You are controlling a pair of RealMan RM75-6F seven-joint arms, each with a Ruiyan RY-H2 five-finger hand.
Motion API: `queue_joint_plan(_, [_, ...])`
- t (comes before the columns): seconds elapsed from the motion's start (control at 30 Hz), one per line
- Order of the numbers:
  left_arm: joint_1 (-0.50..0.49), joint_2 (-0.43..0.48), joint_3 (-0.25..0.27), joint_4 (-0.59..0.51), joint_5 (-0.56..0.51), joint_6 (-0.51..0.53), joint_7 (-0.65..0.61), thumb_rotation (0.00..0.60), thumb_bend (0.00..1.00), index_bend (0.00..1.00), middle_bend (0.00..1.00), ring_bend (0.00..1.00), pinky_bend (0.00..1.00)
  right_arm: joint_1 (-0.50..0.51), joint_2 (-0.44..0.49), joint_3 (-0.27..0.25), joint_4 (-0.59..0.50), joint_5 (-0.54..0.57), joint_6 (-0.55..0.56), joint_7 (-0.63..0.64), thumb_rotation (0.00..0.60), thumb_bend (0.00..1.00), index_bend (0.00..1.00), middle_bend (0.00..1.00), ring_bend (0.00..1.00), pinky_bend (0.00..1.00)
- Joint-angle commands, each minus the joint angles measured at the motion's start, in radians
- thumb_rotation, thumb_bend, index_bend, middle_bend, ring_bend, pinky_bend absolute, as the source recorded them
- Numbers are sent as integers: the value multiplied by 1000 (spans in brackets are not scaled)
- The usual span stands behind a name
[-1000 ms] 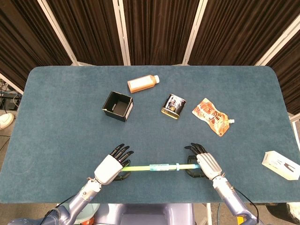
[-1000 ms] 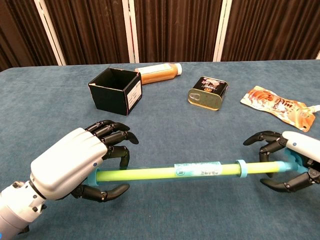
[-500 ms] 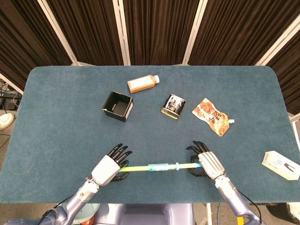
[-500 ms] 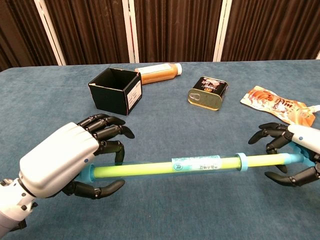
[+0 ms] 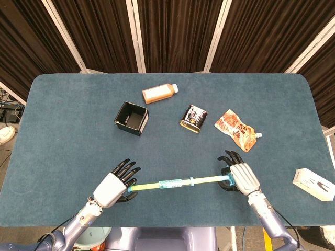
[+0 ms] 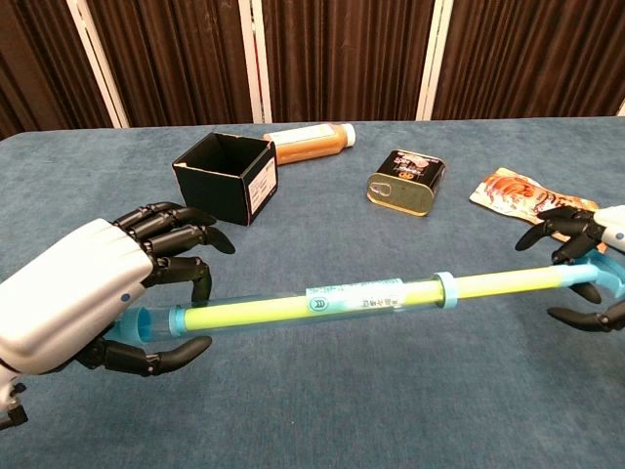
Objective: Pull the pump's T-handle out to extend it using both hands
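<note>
Open black box [image 5: 131,118] stands beyond the hand-held pump [image 6: 322,303].

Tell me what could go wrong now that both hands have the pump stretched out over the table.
The left hand grips the pump loosely, fingers partly spread, so the barrel could slip free. The right hand holds the T-handle in its palm; more pull might slide it out of that grasp. The rod is partly extended, so sideways force could bend it.

Bench [image 5: 68,120]: matt teal cloth, felt-like. Pump [image 6: 322,304]: glossy translucent plastic, paper label. Tin [image 5: 194,116]: shiny metal. Pouch [image 5: 236,129]: glossy foil (crinkled). Black box [image 5: 131,118]: matt card.
</note>
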Motion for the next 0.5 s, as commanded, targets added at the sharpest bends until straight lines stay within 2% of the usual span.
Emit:
queue_joint_plan(0.03, [1,19,1,-13,7,10,12,600,493,635,239,134,155,3,15,9,-5,10,-2,4,600,331,812,243,53,0])
queue_joint_plan(0.5, [4,61,8,-42,26,28,-6,600,493,635,239,134,155,21,58,64,18,69,-16,22,600,302,816,248,60,0])
